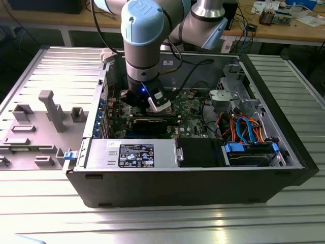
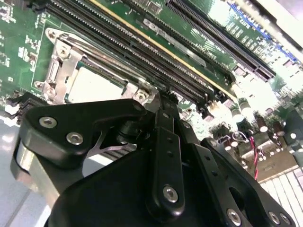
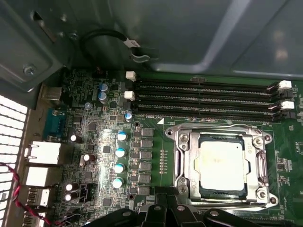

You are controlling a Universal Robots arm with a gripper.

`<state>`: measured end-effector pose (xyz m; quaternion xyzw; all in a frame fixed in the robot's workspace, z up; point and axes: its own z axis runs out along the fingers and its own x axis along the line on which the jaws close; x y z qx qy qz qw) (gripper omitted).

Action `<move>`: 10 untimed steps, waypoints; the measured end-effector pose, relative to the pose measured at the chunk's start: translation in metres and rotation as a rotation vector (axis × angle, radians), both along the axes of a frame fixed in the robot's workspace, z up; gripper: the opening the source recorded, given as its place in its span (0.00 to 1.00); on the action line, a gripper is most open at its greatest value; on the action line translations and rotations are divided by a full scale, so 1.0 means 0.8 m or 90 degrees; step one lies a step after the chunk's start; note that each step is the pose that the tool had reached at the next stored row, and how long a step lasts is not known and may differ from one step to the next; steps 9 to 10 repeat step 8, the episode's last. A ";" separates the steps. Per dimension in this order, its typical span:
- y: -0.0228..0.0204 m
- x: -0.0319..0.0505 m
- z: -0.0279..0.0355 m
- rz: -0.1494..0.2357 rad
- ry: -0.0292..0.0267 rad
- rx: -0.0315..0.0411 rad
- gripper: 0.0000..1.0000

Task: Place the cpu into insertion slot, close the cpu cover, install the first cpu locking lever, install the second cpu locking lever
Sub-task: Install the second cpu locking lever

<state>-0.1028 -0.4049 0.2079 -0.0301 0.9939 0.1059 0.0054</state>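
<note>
We see the cpu (image 3: 221, 164) lying flat, metal top up, in the insertion slot (image 3: 182, 163) under the closed cpu cover (image 3: 189, 142), the end effector (image 2: 161, 101) shut, holding nothing.

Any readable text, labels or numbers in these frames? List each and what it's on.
No text can be quoted with confidence.
Black label on the silver box: white print, too small to read.
White sticker beside it: too small to read.
Motherboard silkscreen near the memory slots: blurred.
cpu top: washed out, no marking legible.
Blue arm cap: a logo mark only.
</note>
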 end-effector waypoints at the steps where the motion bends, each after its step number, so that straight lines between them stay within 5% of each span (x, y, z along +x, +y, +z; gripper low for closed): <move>1: 0.0000 0.000 0.0034 0.000 0.0001 0.0000 0.11; 10: 0.0000 0.000 0.0073 0.000 0.0005 -0.0001 0.11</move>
